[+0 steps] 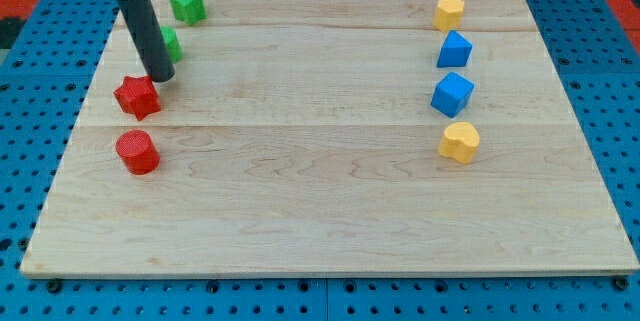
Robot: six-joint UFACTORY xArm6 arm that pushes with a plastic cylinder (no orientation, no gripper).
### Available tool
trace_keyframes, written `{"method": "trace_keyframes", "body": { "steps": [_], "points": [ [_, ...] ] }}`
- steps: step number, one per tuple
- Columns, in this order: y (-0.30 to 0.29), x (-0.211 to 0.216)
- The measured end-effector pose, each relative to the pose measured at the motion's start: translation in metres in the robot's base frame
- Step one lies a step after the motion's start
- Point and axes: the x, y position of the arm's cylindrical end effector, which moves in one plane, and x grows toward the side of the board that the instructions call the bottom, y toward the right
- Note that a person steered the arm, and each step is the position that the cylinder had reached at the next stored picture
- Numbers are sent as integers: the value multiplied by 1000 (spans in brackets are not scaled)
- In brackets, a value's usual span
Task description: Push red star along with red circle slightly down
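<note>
A red star (137,97) lies at the view's left on the wooden board (320,211). A red circle (137,152), a short cylinder, sits just below it with a small gap between them. My tip (162,78) rests on the board just above and to the right of the red star, at or very near its upper right point. The dark rod rises from there toward the view's top left.
A green block (187,5) sits at the top left and another green block (170,45) is partly hidden behind the rod. At the right stand a yellow block (450,11), two blue blocks (454,50) (452,93) and a yellow heart (460,142).
</note>
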Motion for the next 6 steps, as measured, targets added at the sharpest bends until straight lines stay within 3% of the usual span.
{"method": "trace_keyframes", "body": {
  "steps": [2,3,4,5,6],
  "points": [
    [65,67],
    [84,55],
    [44,1],
    [-19,-18],
    [-42,8]
  ]
}}
